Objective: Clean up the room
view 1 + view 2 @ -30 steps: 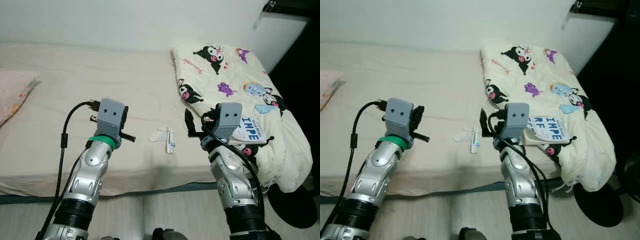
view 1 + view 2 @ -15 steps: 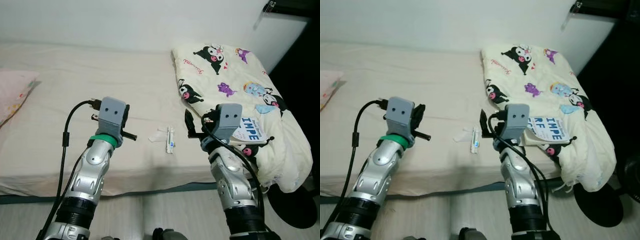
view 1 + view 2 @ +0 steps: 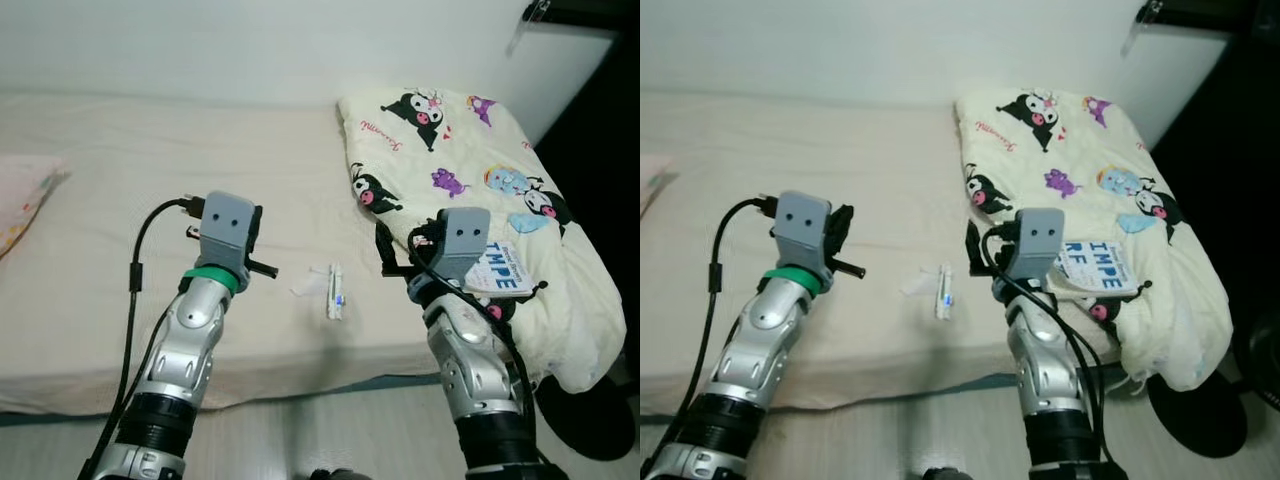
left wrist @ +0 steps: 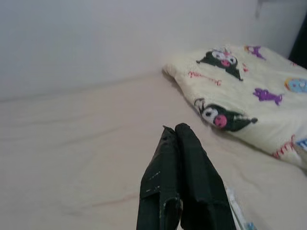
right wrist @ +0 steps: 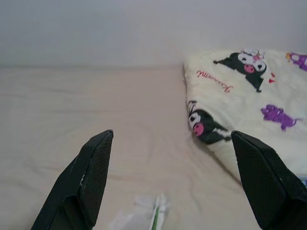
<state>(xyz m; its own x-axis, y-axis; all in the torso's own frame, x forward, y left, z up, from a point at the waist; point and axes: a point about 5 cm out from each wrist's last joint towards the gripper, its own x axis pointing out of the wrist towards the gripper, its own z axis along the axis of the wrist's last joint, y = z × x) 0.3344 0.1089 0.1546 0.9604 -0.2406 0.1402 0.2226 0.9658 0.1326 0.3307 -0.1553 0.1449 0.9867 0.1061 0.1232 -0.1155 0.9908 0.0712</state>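
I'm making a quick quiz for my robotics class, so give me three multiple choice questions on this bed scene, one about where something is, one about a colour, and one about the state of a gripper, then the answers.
1. Where does the small white packet lie?
A. on the mattress between the two arms
B. on top of the cartoon quilt
C. on the floor

2. What colour is the band on the left arm's wrist?
A. red
B. green
C. yellow

3. How do the fingers of the right gripper stand?
A. pressed together
B. clamped on the booklet
C. wide apart, holding nothing

Answers:
1. A: the packet rests on the bare mattress, left of the cartoon quilt.
2. B: a green ring sits below the grey camera housing.
3. C: the right wrist view shows the two fingers far apart with bed between them; the left gripper is the shut one.
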